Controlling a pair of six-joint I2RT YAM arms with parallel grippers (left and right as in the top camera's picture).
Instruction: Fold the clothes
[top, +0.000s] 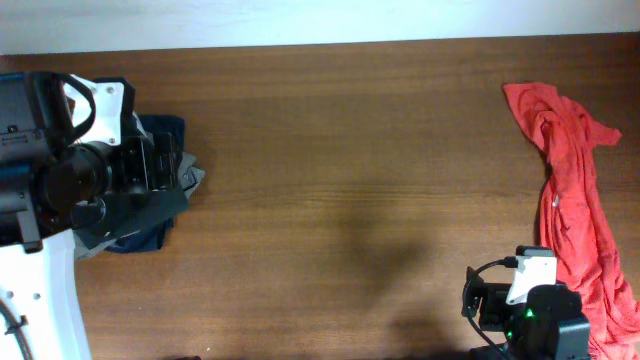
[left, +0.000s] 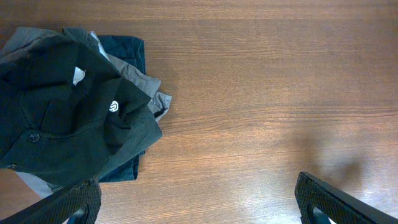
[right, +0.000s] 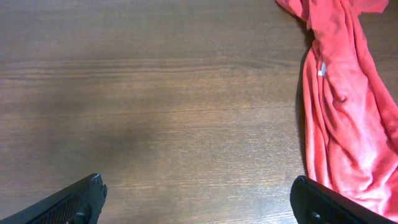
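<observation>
Left gripper (left: 198, 204) hovers over the table (top: 350, 150) just beside the dark clothes pile (left: 74, 118) at the left end, fingers spread wide, holding nothing. Right gripper (right: 199, 200) also spread and empty, with the crumpled red shirt (top: 575, 200) lying just to its right.

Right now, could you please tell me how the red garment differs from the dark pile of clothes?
The red garment lies crumpled in a long strip at the right; the dark pile sits stacked at the left. The garment looks like one piece; the pile has several layers. Neither is held.
</observation>
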